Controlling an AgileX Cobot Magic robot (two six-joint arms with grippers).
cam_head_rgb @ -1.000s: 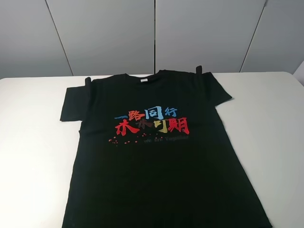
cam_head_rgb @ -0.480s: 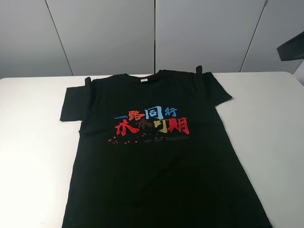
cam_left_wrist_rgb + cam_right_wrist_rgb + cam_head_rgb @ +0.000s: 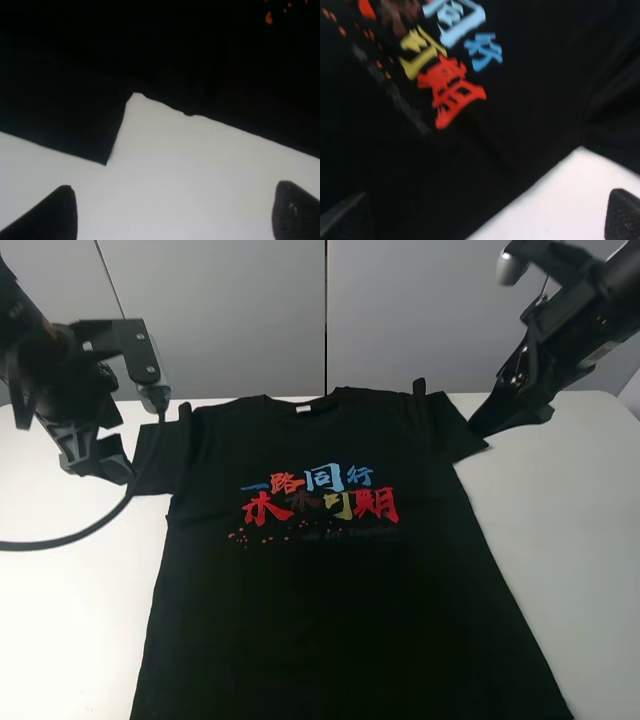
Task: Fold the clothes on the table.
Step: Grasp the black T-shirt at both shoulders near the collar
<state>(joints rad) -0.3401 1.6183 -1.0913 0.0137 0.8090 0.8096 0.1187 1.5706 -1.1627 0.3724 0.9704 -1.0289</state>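
Spread wide at the left gripper [image 3: 175, 216], with nothing but bare white surface between the two dark fingertips. Spread just as wide at the right gripper [image 3: 482, 220], clamped on nothing, one tip above black cloth and the other above white tabletop.

Just beyond the left tips, the notch where a short sleeve [image 3: 60, 115] meets the body of the black short-sleeved fabric T-shirt [image 3: 330, 590]. Just beyond the right tips, the matching notch on the far side of the same garment.

Spread flat and front-up on the large plain white table with rounded corners [image 3: 570, 540], collar toward the far edge, both sleeves out to the sides, hem cut off by the near edge of the high view. Across the chest, a print of blue, red and yellow Chinese characters [image 3: 320, 495] with small red dots beneath.

Visible only from high up: the whole shirt at once, both black arms poised at its outer sleeves, a black cable [image 3: 90, 530] looping over the tabletop on the left, and grey wall panels [image 3: 230, 310] behind. Visible only from the left wrist: the sleeve hem up close, with a few red dots at the edge of the picture. Visible only from the right wrist: the characters enlarged, though blurred.
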